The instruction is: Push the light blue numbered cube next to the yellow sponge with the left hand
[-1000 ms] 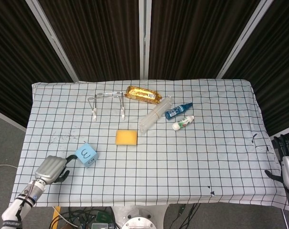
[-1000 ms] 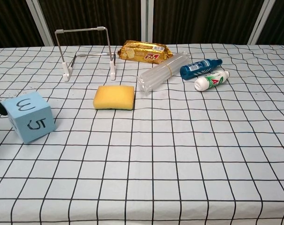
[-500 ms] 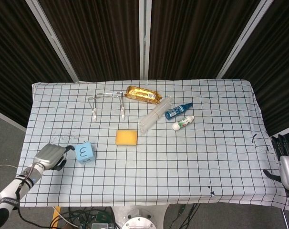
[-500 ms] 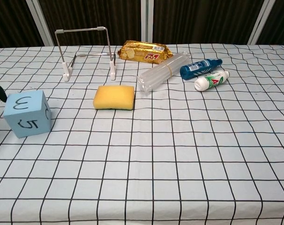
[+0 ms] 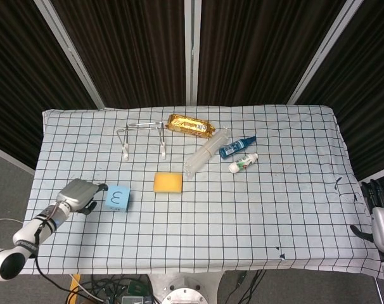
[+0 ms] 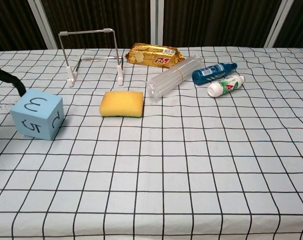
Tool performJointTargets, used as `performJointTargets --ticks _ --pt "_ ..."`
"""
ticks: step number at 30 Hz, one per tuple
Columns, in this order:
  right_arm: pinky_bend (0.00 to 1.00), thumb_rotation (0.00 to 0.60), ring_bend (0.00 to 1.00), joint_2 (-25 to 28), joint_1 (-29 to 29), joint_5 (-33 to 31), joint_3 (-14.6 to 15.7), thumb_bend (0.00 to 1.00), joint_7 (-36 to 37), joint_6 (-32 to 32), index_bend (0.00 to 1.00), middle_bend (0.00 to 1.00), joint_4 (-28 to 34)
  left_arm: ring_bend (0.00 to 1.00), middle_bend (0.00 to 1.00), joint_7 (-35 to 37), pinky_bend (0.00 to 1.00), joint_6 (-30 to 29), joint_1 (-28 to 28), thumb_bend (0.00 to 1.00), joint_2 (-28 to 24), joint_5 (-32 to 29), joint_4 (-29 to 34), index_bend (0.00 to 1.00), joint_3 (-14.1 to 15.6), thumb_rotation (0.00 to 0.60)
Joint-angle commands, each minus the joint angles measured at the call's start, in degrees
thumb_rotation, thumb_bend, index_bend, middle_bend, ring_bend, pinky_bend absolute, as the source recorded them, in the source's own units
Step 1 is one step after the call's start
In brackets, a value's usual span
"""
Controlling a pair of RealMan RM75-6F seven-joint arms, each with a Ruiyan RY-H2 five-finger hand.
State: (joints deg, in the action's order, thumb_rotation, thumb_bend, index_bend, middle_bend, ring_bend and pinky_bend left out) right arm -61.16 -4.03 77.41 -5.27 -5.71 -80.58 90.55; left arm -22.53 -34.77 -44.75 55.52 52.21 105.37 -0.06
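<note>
Left hand (image 5: 80,194) lies low at the left side of the checkered tablecloth (image 5: 287,209), with a dark fingertip (image 6: 14,84) reaching toward the light blue numbered cube (image 5: 118,198) and touching it or almost touching; the head view does not let one decide. The hand holds nothing. Its fingers look partly curled, but whether they are spread or closed cannot be told. In the chest view only a small dark part of this hand shows at the left edge, just beside the cube.

The cube stands on the cloth with a "3" on its top face. It is to the left of the yellow sponge (image 5: 168,183) and a little nearer to the robot, with a clear gap between them.

Behind the sponge, a wire rack (image 5: 141,137) stands upright, and to its right a golden snack packet (image 5: 191,125) lies flat. Further right lie a clear tube (image 5: 206,152), a blue bottle (image 5: 236,147) and a small white bottle (image 5: 243,163), close together.

At the far right edge, beyond the table, the right hand (image 5: 383,218) shows only partly, holding nothing; its fingers are spread open.
</note>
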Motion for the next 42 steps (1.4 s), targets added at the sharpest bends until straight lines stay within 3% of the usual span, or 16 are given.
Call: performJointTargets --ticks 1,23,32,42 --pt "0.0 0.6 0.0 -0.05 0.03 -0.22 -0.02 0.05 0.04 0.11 0.0 0.0 -0.18 0.86 0.82 -1.22 0.87 0.77 -2.33 0.51 1.31 -1.97 -1.19 0.2 0.55 0.6" --pt "0.0 0.6 0.0 -0.79 -0.28 -0.92 -0.02 0.06 0.14 1.17 0.0 0.0 -1.27 0.86 0.82 -7.32 0.87 -0.85 -12.3 0.51 3.53 -10.07 -1.99 0.2 5.14 0.6" --pt "0.0 0.6 0.0 -0.81 -0.18 -1.23 -0.14 0.06 0.76 1.25 0.0 0.0 -1.87 0.86 0.82 -7.01 0.87 -1.17 -14.65 0.51 6.74 -10.57 -3.2 0.2 5.4 0.6" --pt "0.0 0.6 0.0 -1.14 -0.33 -1.33 -0.08 0.06 1.27 1.79 0.0 0.0 -2.62 0.86 0.82 -6.33 0.87 -2.82 -15.85 0.52 6.95 -9.53 -2.64 0.2 5.33 0.6"
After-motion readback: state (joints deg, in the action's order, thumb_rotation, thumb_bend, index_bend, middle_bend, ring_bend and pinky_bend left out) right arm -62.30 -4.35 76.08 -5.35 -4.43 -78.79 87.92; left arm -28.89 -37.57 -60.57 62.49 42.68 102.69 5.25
